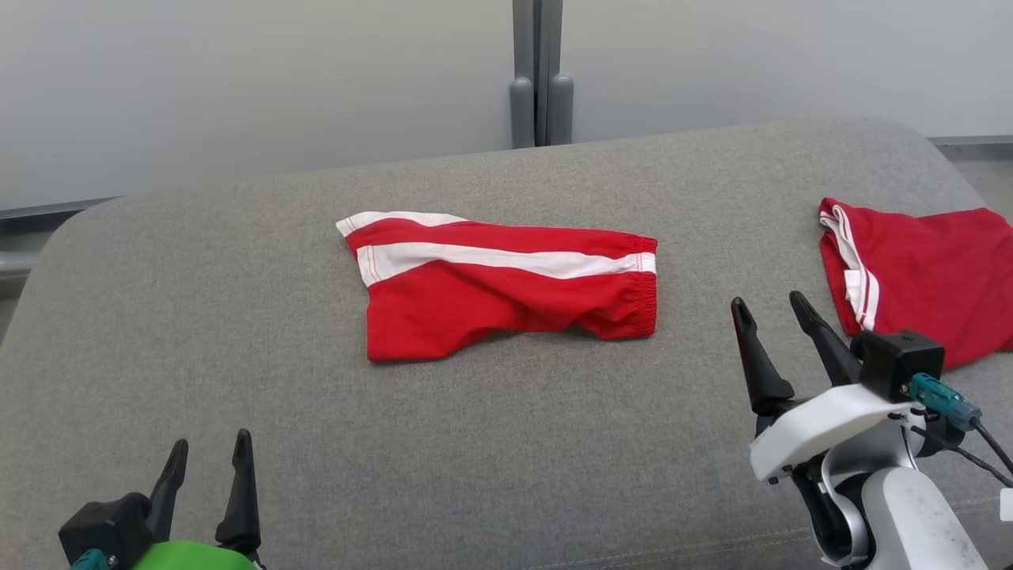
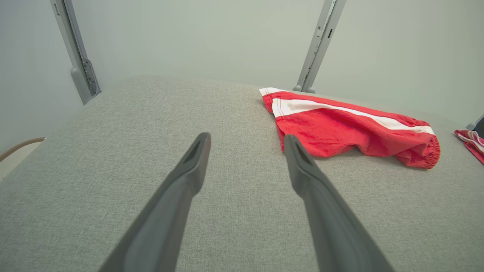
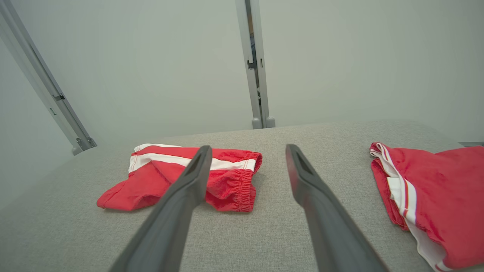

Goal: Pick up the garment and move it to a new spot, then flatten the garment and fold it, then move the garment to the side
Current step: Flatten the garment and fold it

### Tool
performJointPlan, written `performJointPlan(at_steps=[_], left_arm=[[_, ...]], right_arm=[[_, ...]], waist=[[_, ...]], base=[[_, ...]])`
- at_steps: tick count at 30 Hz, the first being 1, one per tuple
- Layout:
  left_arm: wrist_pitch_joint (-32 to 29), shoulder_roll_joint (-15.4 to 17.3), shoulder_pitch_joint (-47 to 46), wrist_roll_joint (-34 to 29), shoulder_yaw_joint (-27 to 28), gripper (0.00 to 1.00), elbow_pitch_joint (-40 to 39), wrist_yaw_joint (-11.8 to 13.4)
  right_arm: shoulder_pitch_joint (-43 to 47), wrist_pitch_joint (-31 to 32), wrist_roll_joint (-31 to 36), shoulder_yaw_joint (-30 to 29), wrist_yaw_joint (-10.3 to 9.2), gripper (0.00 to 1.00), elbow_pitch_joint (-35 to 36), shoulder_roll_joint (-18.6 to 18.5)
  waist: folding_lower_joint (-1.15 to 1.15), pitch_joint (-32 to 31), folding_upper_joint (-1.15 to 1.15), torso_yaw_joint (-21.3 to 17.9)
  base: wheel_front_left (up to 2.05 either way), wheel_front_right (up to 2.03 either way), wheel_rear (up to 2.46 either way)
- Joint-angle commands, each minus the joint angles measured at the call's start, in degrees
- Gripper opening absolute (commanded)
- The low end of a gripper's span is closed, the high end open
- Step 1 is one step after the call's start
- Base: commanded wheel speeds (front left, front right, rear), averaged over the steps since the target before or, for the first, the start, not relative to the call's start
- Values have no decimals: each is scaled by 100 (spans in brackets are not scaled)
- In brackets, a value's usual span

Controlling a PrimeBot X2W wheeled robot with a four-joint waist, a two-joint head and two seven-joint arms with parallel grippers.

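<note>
Lying mid-way across the grey cushion point(image 1: 237, 332) in the head view, the red shorts point(image 1: 506, 277) are rumpled, white stripe up, waistband to the right. The left gripper point(image 1: 211, 439) sits at lower left, fingers spread and empty. The right gripper point(image 1: 767, 298), also spread and empty, stands between the shorts and a second red garment point(image 1: 926, 277). In the left wrist view the shorts lie beyond the right fingertip. In the right wrist view they lie beyond the left finger, with the second garment at the right.

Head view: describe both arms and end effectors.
Both have two long dark tapering fingers. The left end effector sits on a black block and green shell. The right end effector has a white housing, a black box, a teal plug, black cables.
</note>
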State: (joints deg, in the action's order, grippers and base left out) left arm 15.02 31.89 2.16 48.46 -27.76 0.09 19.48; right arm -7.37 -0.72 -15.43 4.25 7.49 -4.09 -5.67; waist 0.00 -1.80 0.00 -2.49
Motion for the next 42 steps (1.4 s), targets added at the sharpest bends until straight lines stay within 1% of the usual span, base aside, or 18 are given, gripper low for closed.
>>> performJointPlan(at_steps=[1,11,16,20,27,31,32,33,37,42], left_arm=[[14,-23,116,-66,58,100,4,-35],[11,-137,138,-116,124,100,68,-192],[-147,-122,-140,-141,45,100,122,-243],[-265,-170,-350,-165,-27,100,123,-285],[-293,-278,-644,-307,-172,100,20,-324],[-311,-325,-836,-416,-277,100,-62,-362],[-325,-338,-891,-439,-304,100,-86,-375],[-325,-338,-891,-439,-304,100,-86,-375],[-371,-399,-1119,-531,-416,100,-132,-420],[-412,-472,-1333,-639,-510,100,-155,-443]], right_arm=[[91,53,62,-11,-1,100,74,27],[151,218,106,-20,-1,100,233,65],[89,263,44,-26,-1,100,227,47],[-140,434,-84,35,-1,100,57,-73],[-968,960,-499,33,-1,100,-600,-511],[-1565,1307,-958,20,-1,100,-1181,-690],[-1722,1365,-1101,9,-1,100,-1330,-720],[-1722,1365,-1101,9,-1,100,-1330,-720],[-2281,1622,-1506,101,-1,100,-1985,-862],[-2804,1760,-2022,227,-1,100,-2674,-885]], waist=[[0,-14,0,13],[0,-1,0,24],[0,56,0,34],[0,145,0,13],[0,499,0,137],[0,761,0,310],[0,840,0,365],[0,840,0,365],[0,1128,0,602],[0,1411,0,845]], base=[[0,0,0],[0,0,0],[0,0,0],[0,0,0],[0,0,0],[0,0,0],[0,0,0],[0,0,0],[0,0,0],[0,0,0]])
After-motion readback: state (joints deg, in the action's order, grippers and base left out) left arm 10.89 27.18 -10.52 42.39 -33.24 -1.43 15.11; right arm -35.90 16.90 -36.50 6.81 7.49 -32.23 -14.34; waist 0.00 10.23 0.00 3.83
